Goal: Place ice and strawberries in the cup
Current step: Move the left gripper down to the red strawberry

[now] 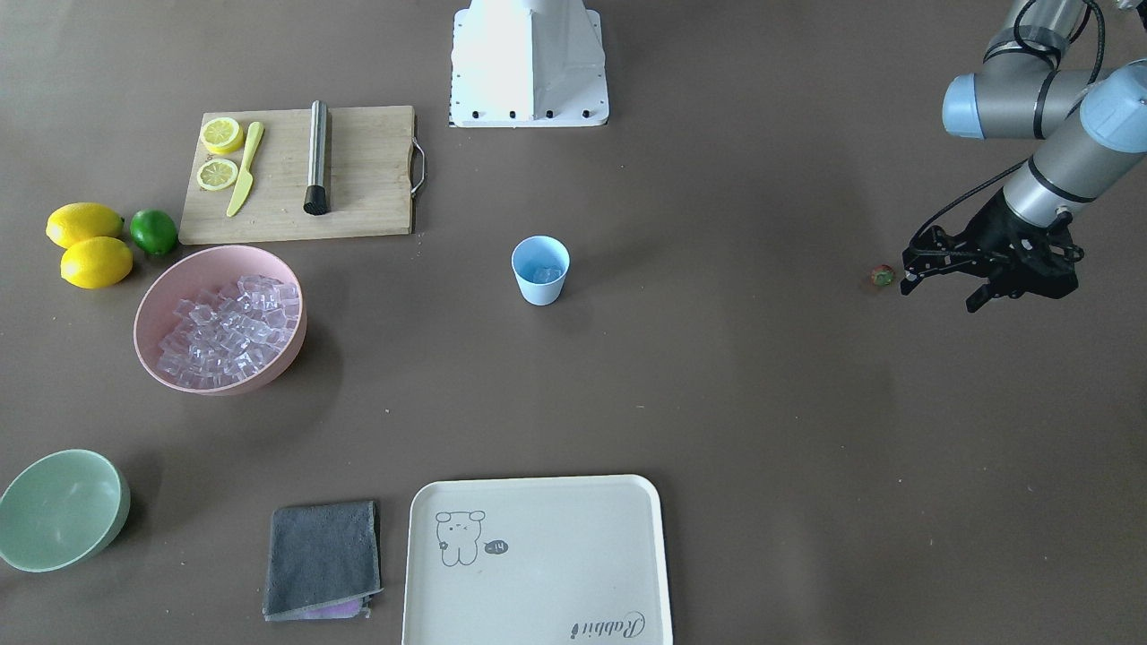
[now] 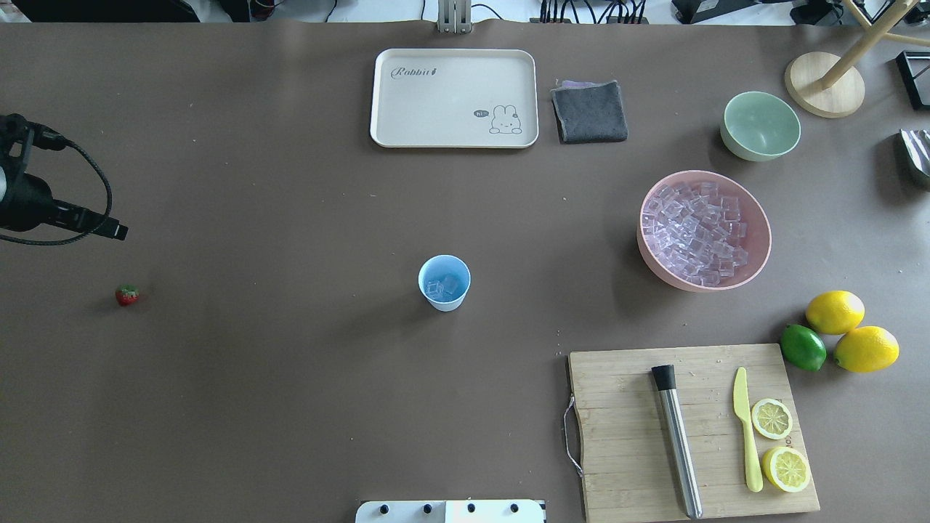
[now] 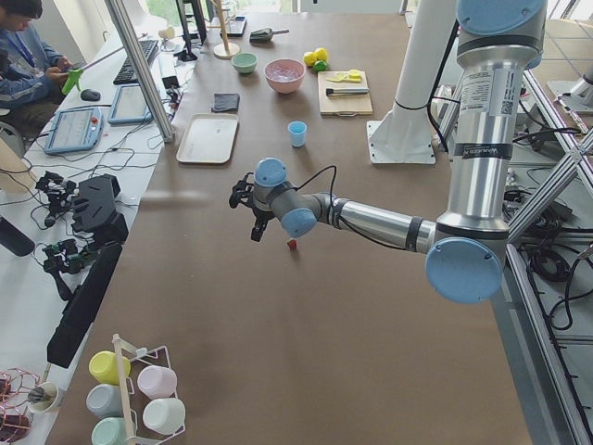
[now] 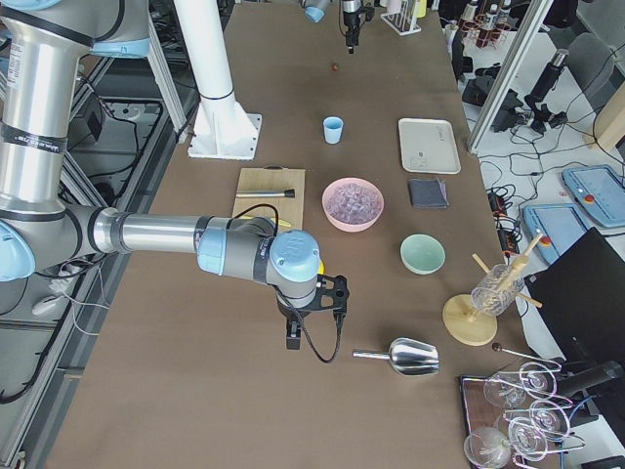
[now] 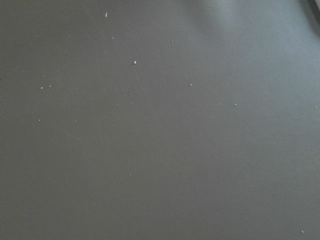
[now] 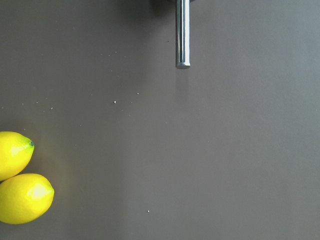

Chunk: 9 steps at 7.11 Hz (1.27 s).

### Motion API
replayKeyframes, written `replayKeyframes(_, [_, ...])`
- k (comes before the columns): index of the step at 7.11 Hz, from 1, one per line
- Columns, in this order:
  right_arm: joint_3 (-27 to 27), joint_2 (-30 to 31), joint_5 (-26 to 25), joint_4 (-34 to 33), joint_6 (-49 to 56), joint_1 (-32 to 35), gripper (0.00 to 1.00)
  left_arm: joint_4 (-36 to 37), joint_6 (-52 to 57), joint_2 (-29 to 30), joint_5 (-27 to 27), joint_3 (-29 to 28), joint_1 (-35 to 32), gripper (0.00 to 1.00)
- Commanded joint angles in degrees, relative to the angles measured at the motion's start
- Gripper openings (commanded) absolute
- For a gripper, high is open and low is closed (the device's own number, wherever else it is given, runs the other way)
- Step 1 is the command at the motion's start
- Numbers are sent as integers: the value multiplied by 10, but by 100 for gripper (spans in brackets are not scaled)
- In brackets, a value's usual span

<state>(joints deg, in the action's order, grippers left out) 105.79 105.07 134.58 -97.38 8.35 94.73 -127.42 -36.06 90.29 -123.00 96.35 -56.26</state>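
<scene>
Overhead exterior: berry lies outside cup

Berry (image 2: 126, 294) on table (image 2: 290, 378), well apart from cup (image 2: 445, 303); cup holds some ice (image 2: 444, 285). L gripper (image 1: 939, 296) near berry, jaws apart, empty. R gripper (image 4: 305, 318): jaws apart.

Lab: teach pendants (image 3: 72, 130), seated operator (image 3: 23, 51).

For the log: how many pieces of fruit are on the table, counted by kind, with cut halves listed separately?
whole lemons: 2
lemon halves: 2
lime: 1
strawberry: 1
Total: 6 pieces of fruit
</scene>
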Motion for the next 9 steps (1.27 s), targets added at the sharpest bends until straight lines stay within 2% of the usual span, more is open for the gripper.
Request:
replayKeyframes(1, [-1, 2, 0, 0, 0, 0, 100, -38, -41, -35, 74, 5, 67, 98])
replayKeyframes(4, [-1, 2, 0, -1, 0, 0, 100, -40, -61, -42, 94, 16, 101, 98])
replayKeyframes(5, [-1, 2, 0, -2, 0, 0, 100, -41, -60, -49, 97, 19, 105, 92])
replayKeyframes(6, [-1, 2, 0, -3, 0, 0, 100, -42, -58, -49, 117, 18, 114, 82])
replayKeyframes(9, [-2, 3, 0, -4, -1, 0, 100, -42, -58, -50, 123, 17, 130, 79])
